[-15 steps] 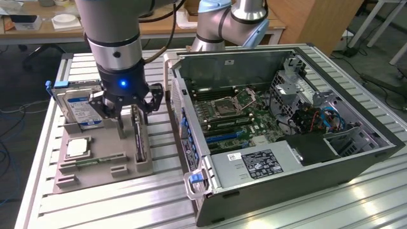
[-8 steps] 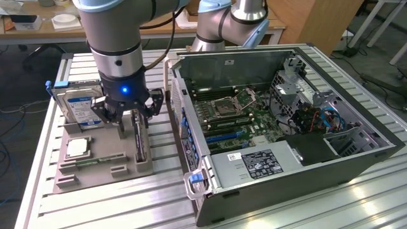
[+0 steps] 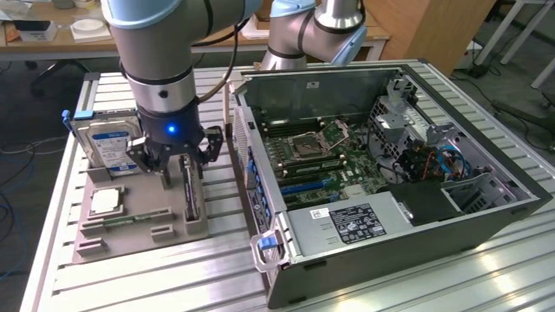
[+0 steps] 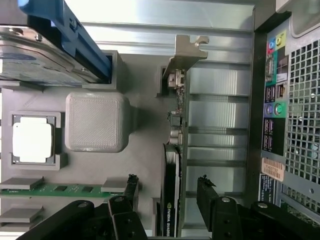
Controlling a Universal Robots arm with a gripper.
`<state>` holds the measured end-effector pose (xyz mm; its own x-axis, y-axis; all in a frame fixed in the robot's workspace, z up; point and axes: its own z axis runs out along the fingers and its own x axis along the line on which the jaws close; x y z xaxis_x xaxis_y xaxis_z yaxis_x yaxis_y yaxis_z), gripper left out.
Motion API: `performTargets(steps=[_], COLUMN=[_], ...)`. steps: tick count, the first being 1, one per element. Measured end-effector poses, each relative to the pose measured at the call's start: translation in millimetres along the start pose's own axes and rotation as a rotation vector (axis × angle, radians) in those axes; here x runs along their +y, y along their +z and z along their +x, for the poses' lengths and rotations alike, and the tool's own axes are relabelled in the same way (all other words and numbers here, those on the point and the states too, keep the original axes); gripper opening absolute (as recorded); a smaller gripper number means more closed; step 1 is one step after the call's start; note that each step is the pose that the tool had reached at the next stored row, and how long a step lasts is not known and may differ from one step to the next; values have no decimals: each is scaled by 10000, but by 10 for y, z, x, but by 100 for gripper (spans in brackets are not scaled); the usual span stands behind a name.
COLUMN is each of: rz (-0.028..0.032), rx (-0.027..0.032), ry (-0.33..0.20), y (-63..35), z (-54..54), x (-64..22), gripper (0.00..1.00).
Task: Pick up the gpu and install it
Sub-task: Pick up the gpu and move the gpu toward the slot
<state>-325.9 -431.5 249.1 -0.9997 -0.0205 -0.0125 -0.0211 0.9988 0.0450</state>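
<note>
Grey printed holder [image 3: 130,242] on the counter [image 3: 199,279] carries the gpu [image 3: 191,193], stood edge-on in its slot, silver bracket [image 4: 183,56] at one end. It sits just beside the open PC case [image 3: 394,214], on the exterior view's left of it.

Gripper [image 3: 178,170] is spread wide, nothing held. One finger is either side of the card, neither pad touching yet as far as I can tell.

Step in hand, imo, is the grasp. To do it well:
- keep the card centred between the fingers [image 4: 131,184] so both pads land together
- bite on the flat faces, not the bracket
- stay square to the board so it doesn't tilt or jam in the slot

Arm pose: forearm near vertical, wrist pointing straight down over the holder, blue ring lit. Hard drive [image 3: 108,144] is close by the gripper's side, not touching.
</note>
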Motion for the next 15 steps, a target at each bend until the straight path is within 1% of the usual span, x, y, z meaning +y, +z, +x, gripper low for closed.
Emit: performTargets(steps=[13, 15], rz=[0, 0], rx=[-1, 0], ry=[0, 1], y=[237, 251], z=[3, 3], x=[-11, -11], gripper=[59, 59])
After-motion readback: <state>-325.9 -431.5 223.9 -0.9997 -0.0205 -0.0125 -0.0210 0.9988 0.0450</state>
